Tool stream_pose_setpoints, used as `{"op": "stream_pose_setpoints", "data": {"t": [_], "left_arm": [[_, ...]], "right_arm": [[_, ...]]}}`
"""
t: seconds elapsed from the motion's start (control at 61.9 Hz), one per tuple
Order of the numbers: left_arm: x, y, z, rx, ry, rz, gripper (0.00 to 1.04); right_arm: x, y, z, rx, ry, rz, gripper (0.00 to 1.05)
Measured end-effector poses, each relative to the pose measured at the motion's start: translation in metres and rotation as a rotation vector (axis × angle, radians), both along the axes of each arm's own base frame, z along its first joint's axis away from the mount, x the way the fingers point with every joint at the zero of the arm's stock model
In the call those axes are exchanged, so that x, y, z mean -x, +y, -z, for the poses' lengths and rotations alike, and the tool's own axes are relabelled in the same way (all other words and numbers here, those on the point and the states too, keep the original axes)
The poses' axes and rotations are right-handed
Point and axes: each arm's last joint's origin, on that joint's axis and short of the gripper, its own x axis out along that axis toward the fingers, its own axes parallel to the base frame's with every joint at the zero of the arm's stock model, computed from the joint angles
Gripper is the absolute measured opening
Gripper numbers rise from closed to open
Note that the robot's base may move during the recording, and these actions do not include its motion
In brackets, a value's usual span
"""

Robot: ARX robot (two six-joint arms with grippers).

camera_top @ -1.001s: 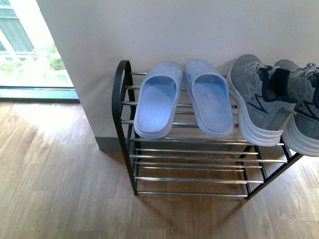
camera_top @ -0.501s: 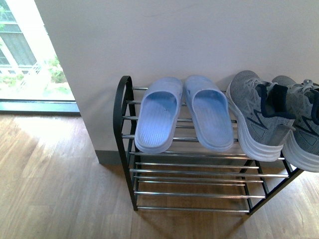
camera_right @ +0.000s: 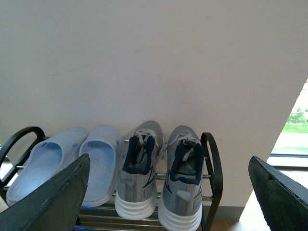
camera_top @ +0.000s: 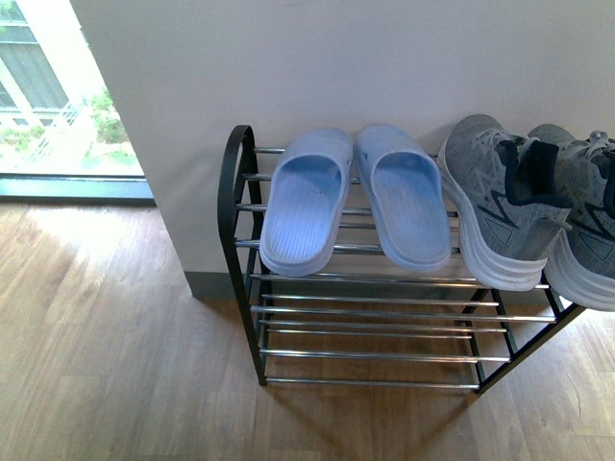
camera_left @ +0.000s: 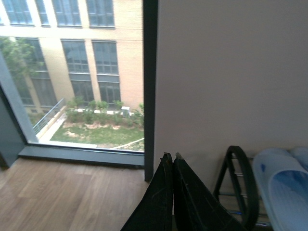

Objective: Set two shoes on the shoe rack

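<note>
Shoe rack [camera_top: 240, 240] against wall; pale blue slides [camera_top: 351, 197] and grey sneakers [camera_top: 524, 202] side by side on top tier. Left claw [camera_left: 172, 161] closed, empty. Right claw [camera_right: 168, 192] spread wide, empty.

Knit sneakers [camera_top: 500, 206]; chrome-rod rack [camera_top: 375, 331]; wood floor [camera_top: 106, 346].

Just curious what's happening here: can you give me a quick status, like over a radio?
Left gripper shut, empty. Right gripper open, empty. Pale blue slide sandals and grey knit sneakers all on the shoe rack top tier. Nothing in the way.
</note>
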Motion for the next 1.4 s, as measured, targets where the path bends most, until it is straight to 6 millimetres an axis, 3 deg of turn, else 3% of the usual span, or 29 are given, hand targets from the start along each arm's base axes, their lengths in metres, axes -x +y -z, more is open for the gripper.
{"op": "stream_pose_setpoints", "data": {"t": [0.129, 0.565, 1.405], "left_arm": [[0.010, 0.002, 0.007, 0.000, 0.025, -0.008, 0.01], [0.035, 0.002, 0.000, 0.000, 0.000, -0.008, 0.01], [0.058, 0.002, -0.003, 0.000, -0.011, -0.008, 0.01]], "right_arm": [[0.000, 0.000, 0.000, 0.000, 0.000, -0.001, 0.96], [0.000, 0.000, 0.000, 0.000, 0.000, -0.002, 0.96], [0.000, 0.000, 0.000, 0.000, 0.000, -0.002, 0.96]]}}
